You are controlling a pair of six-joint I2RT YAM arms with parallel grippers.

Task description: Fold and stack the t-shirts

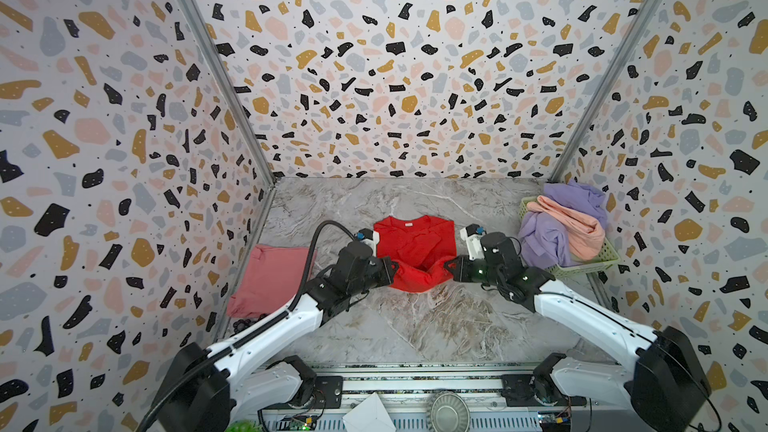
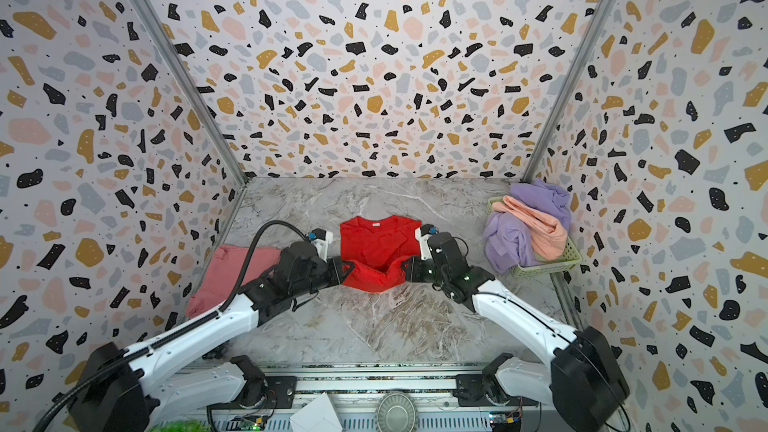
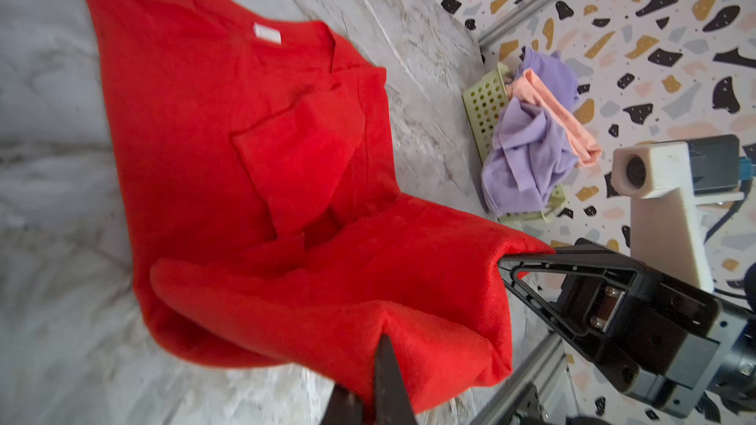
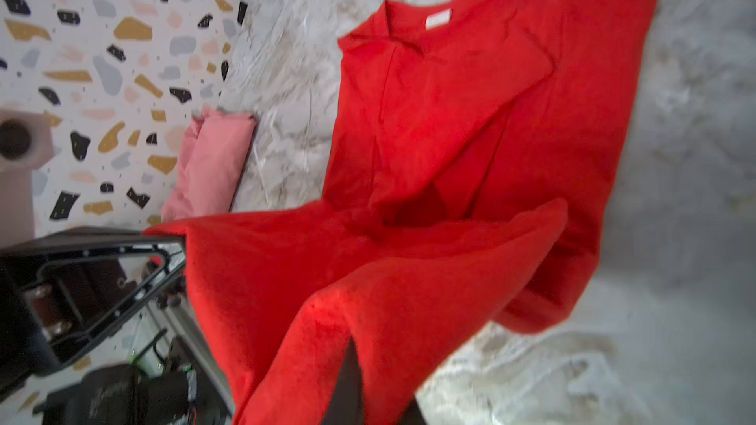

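A bright red t-shirt [image 1: 415,245] [image 2: 376,243] lies mid-table, collar toward the back wall, its sleeves folded inward. Its near hem is lifted off the marble. My left gripper [image 1: 392,270] [image 3: 378,345] is shut on the hem's left corner, and my right gripper [image 1: 448,264] [image 4: 349,345] is shut on the right corner. Red cloth [image 3: 327,292] [image 4: 409,300] wraps both sets of jaws. A folded dusty pink t-shirt [image 1: 272,278] [image 2: 232,276] [image 4: 212,161] rests by the left wall. Lavender t-shirts [image 1: 544,236] [image 3: 527,149] and a peach t-shirt [image 1: 575,226] [image 3: 556,116] are heaped in the basket.
The pale green lattice basket [image 1: 598,261] [image 2: 561,261] [image 3: 484,108] stands at the right wall. Dark grapes [image 1: 245,324] lie at the pink shirt's near edge. Bare marble [image 1: 436,322] stretches between the red shirt and the front rail [image 1: 415,367].
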